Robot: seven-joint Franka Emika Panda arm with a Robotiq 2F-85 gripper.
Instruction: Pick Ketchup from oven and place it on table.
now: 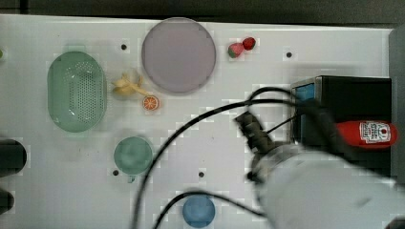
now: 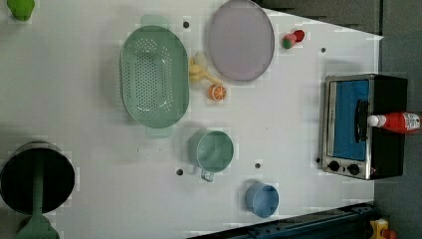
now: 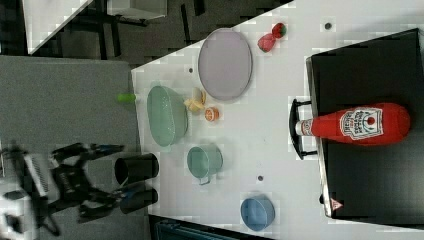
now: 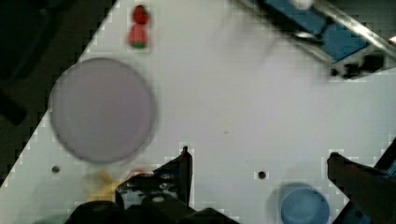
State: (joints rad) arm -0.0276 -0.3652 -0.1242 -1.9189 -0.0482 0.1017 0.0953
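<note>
The Ketchup [image 1: 367, 133] [image 2: 398, 121] [image 3: 357, 124], a red bottle with a white cap and label, lies on its side on top of the black oven [image 1: 353, 95] [image 2: 348, 124] [image 3: 370, 65], cap towards the door side. The oven stands at the top view's right edge of the white table [image 1: 215, 143]. My arm [image 1: 325, 191] reaches in from the top view's lower right, partly covering the oven's front. In the wrist view my gripper [image 4: 259, 155] is open over bare table, its dark fingers [image 4: 182, 168] wide apart with nothing between them, and the oven's blue door [image 4: 336, 37] lies beyond.
A purple plate [image 1: 178, 55], two strawberries [image 1: 241, 46], a green colander [image 1: 76, 90], a banana piece [image 1: 126, 86] and an orange slice [image 1: 151, 102] lie across the table. A green cup [image 1: 133, 155] and a blue cup [image 1: 198, 211] stand nearer. A black pot [image 2: 35, 177] holds a green spatula.
</note>
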